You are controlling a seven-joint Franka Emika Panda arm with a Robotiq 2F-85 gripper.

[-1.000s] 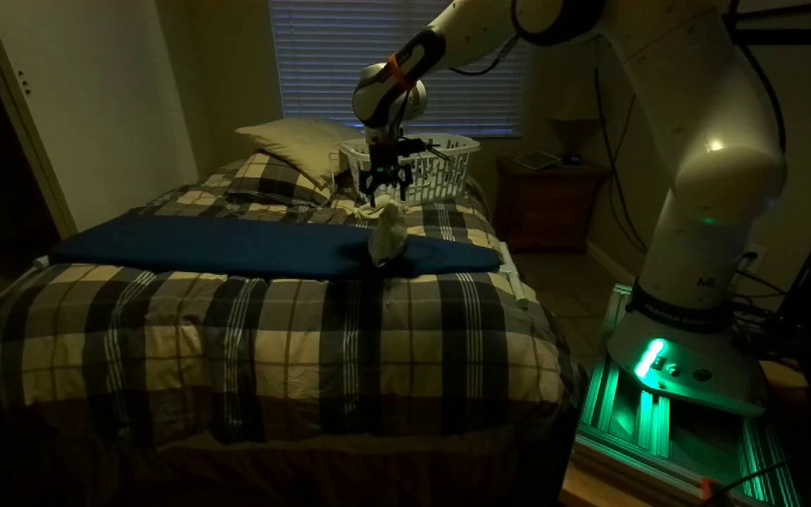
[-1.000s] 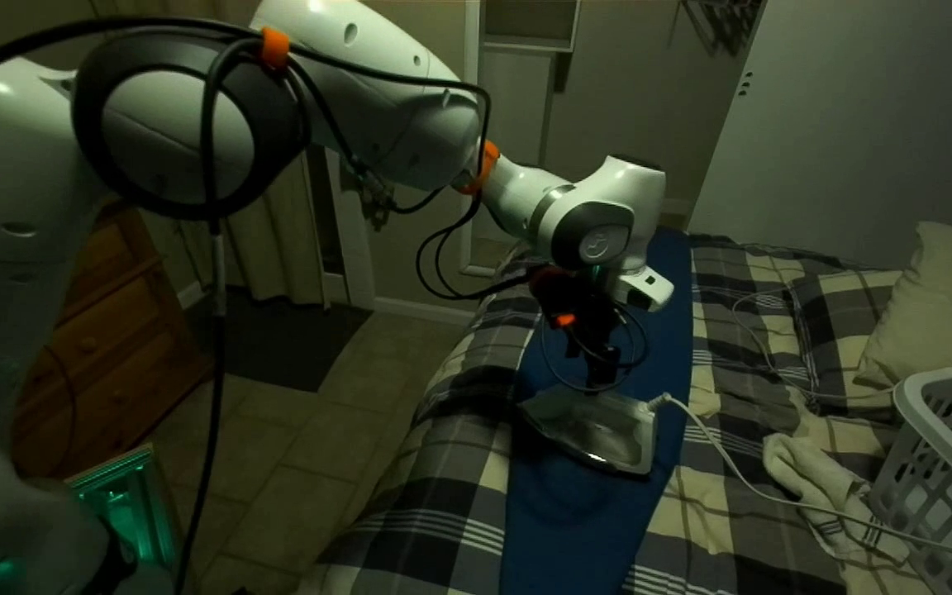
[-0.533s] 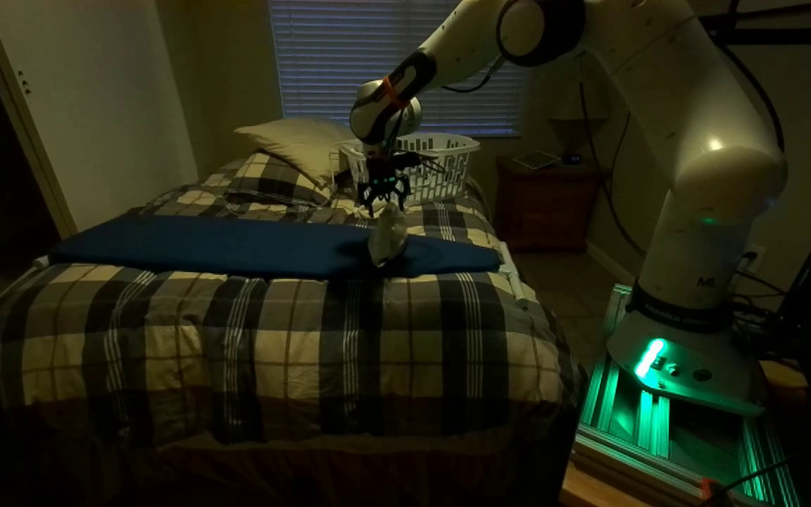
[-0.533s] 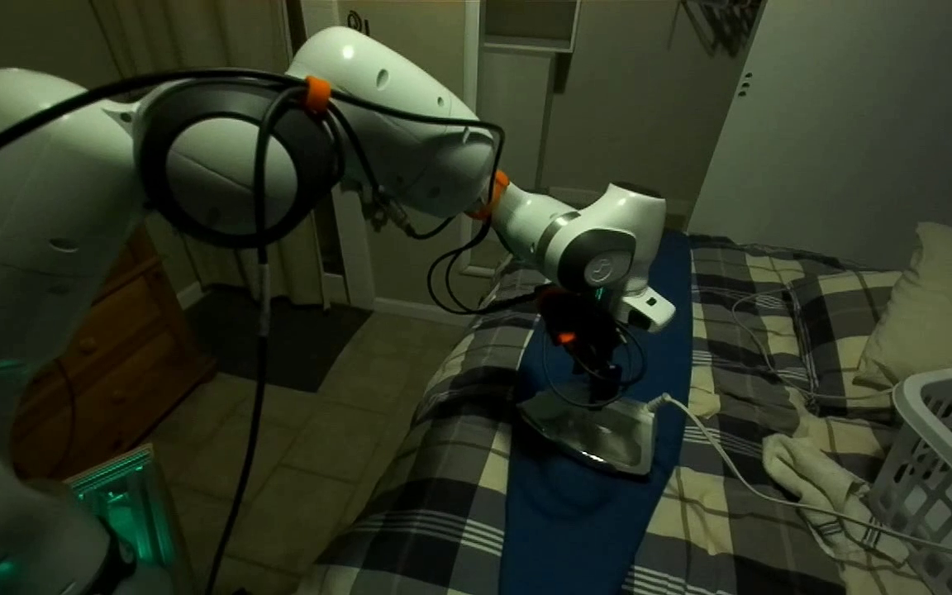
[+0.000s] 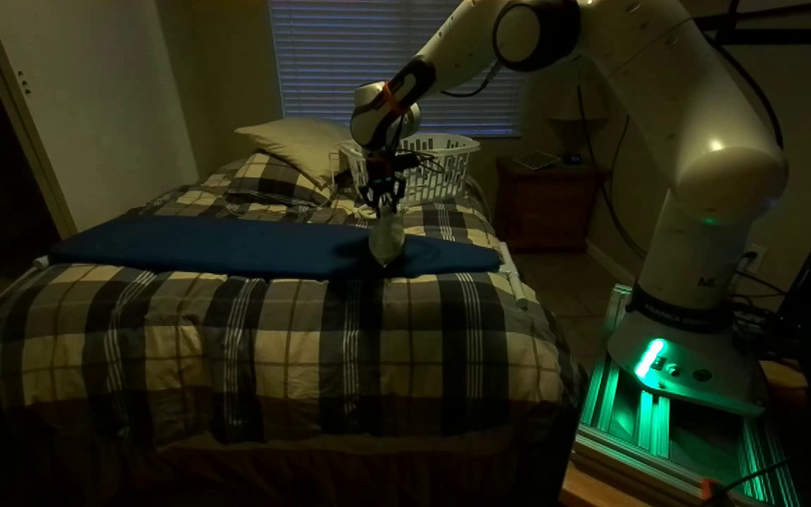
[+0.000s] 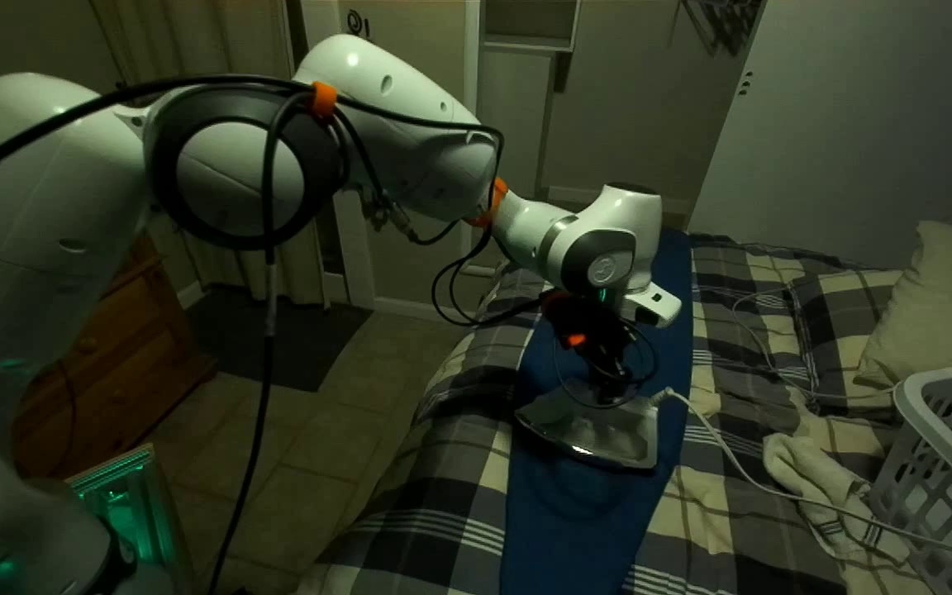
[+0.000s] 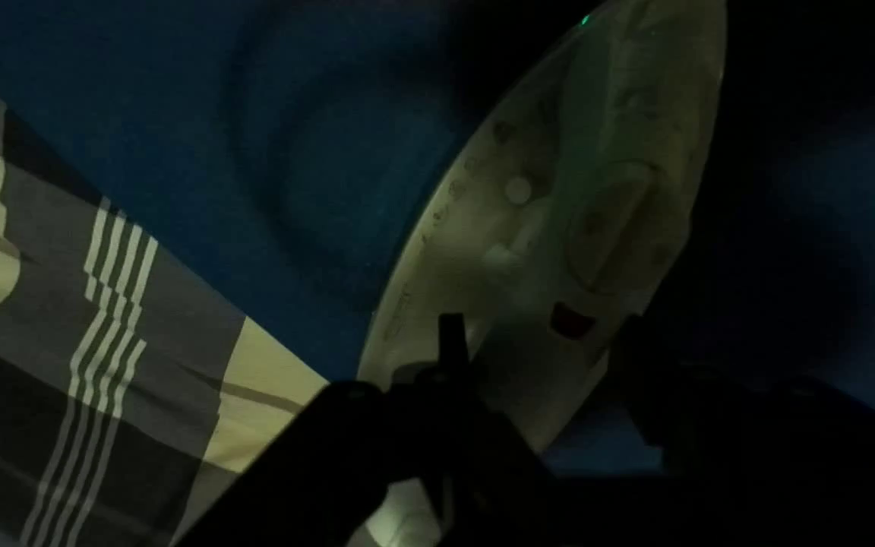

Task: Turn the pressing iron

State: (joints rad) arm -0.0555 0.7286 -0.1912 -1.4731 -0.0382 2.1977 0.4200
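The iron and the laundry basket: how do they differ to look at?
The iron is much smaller than the laundry basket. The iron's sides look smooth and closed, while the laundry basket's are full of holes. The iron narrows to a point; the laundry basket is broad and open at the top. Both are pale.

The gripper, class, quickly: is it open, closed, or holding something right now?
Gripper: half open, closing on the pressing iron.
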